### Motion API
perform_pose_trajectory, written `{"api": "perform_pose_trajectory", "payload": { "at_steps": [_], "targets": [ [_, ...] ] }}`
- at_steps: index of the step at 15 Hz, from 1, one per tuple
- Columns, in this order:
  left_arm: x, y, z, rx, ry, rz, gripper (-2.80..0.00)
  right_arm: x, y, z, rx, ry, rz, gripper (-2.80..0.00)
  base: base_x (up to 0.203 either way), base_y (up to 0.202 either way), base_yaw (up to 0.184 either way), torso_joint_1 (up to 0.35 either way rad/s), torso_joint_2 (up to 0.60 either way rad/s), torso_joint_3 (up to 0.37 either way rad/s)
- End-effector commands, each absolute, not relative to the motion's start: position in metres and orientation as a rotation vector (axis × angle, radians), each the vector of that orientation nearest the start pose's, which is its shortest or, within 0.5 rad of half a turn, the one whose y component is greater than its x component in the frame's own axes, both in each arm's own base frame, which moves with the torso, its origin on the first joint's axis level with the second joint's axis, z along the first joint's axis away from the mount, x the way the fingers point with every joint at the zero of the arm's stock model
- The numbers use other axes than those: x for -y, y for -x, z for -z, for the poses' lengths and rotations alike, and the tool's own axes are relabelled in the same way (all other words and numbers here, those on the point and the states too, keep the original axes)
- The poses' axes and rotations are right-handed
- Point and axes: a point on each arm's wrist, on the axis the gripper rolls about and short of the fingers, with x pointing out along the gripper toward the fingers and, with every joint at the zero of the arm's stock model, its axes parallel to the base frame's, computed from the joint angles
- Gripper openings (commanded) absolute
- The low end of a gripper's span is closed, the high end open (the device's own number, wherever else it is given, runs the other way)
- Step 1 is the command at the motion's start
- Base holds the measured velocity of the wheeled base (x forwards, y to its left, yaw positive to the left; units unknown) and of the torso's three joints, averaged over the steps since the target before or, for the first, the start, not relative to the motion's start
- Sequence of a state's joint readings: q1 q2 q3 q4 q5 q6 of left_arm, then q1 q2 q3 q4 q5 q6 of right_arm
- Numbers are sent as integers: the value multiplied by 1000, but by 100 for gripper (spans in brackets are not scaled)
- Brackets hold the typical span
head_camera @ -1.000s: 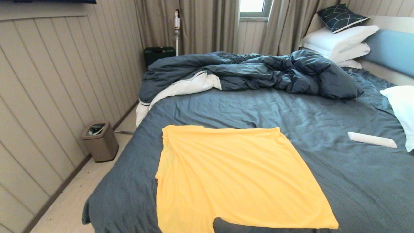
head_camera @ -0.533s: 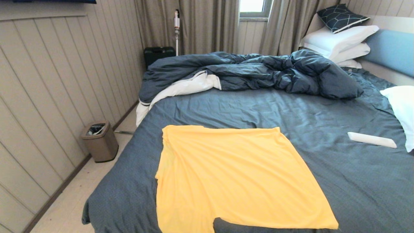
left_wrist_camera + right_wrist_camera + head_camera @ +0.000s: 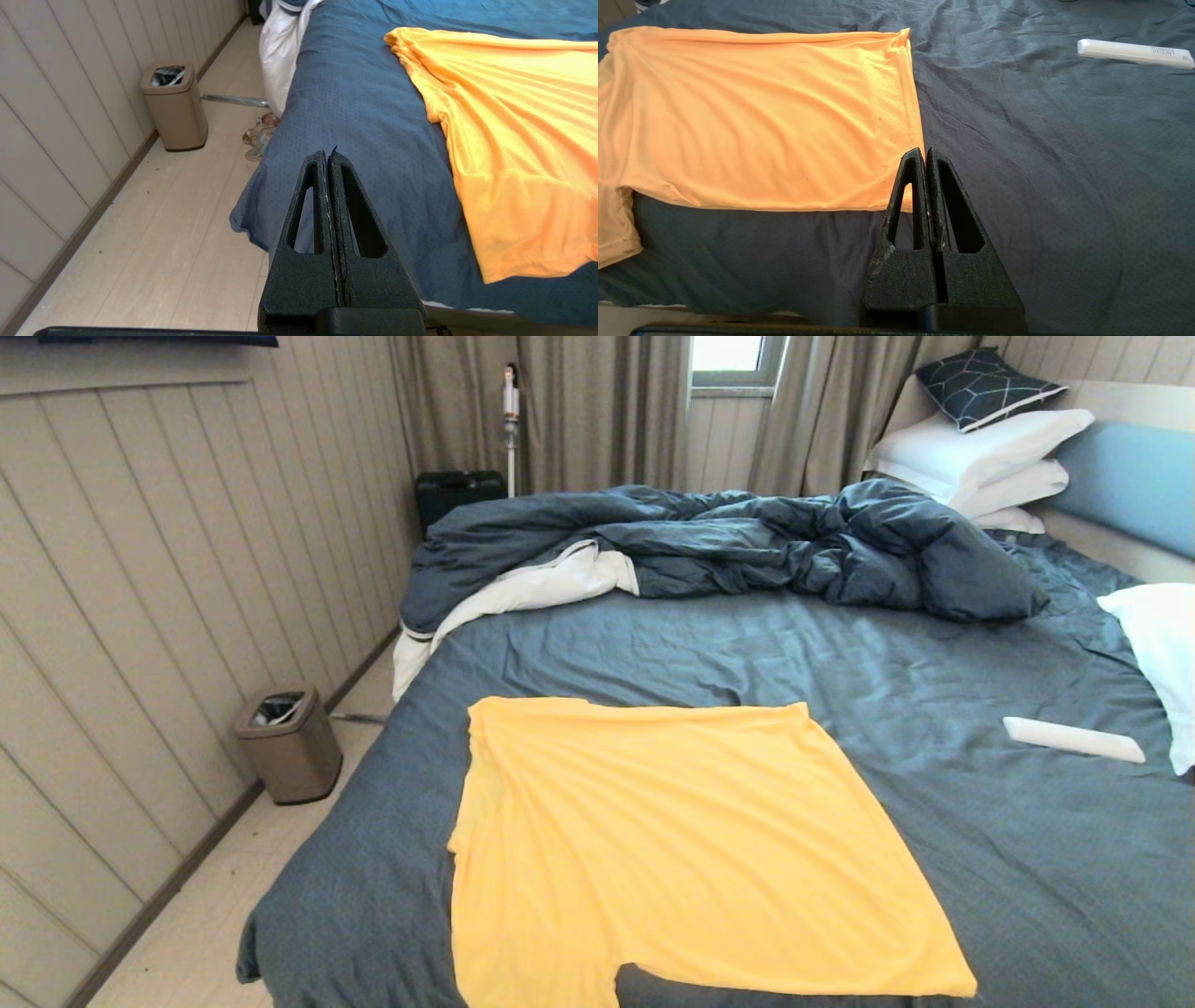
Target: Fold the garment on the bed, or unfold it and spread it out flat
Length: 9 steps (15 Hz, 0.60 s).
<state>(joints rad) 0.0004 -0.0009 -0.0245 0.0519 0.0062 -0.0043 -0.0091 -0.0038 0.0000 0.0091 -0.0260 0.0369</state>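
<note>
**Both jaws clenched and empty, garment lying flat and waiting**

Clenched on nothing, the left gripper is hanging off the near left corner of the bed, over the sheet's edge with the floor beside it. The right gripper is likewise pressed together and empty, hovering just off the near right corner of the garment without touching it. Neither arm is showing in the head view.

The garment is lying on the near half of the bed, spread nearly flat, one sleeve running toward the near edge on the left. Only shallow ripples are crossing the fabric.

Judging by this, folding is looking partly done; the garment is seemingly folded in half lengthwise already, so only the further folds are remaining.

Farther off, a white remote is resting on the sheet, well apart to the right. Beyond, the rumpled duvet is piling across the bed's far side.
</note>
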Motion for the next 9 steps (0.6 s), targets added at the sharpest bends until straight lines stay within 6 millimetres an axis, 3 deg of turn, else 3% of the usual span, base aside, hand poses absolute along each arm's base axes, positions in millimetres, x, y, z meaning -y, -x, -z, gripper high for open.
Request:
{"api": "perform_pose_trajectory", "payload": {
  "at_steps": [1,9],
  "targets": [
    [0,25,-77,-29,4,-8,-280,0,23,-75,-9,-37,35,-280,0,0,0,0,0,0],
    [0,25,-77,-29,5,-9,-280,0,23,-75,-8,-40,37,-280,0,0,0,0,0,0]
  ]
}}
